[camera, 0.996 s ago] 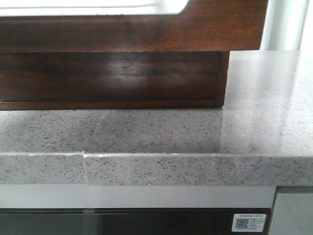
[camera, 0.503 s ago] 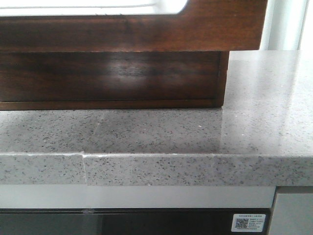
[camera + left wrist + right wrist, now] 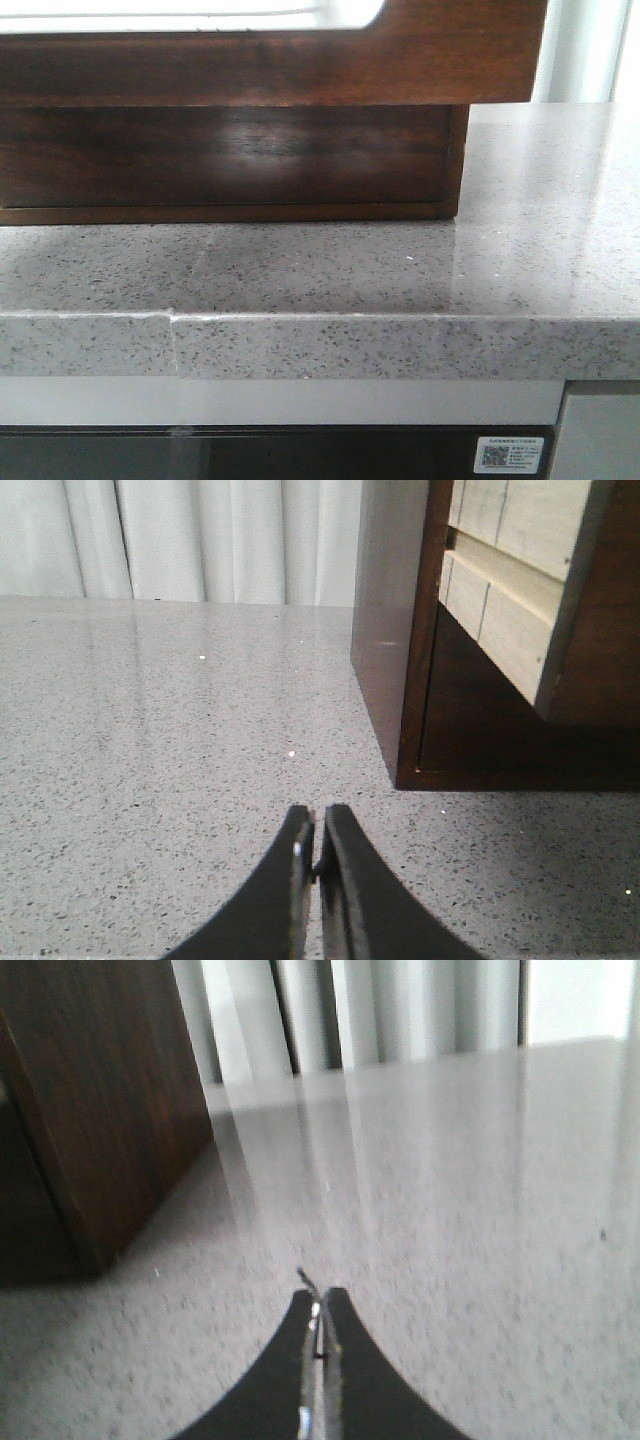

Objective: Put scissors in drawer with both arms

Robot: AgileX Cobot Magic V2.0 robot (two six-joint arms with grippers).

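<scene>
No scissors show in any view. The drawer (image 3: 450, 60) is dark reddish-brown and glossy, with a round-cornered cut-out showing white at the top of the front view. It juts out over the darker cabinet body (image 3: 230, 160) beneath it. My left gripper (image 3: 318, 825) is shut and empty, low over the grey speckled counter (image 3: 150, 760), a little short of the cabinet's corner (image 3: 410, 770). My right gripper (image 3: 320, 1302) is shut, with only a thin dark sliver at its tips, beside the cabinet's other side (image 3: 100, 1110). Neither gripper shows in the front view.
The cabinet stands on the speckled stone counter (image 3: 330, 270), which has a thick front edge with a seam (image 3: 172, 345). Pale wooden panels (image 3: 510, 590) show inside the cabinet in the left wrist view. White curtains (image 3: 200, 540) hang behind the counter.
Only the bright reflection on the cabinet's front has dimmed and shifted slightly. Nothing else has visibly moved.
</scene>
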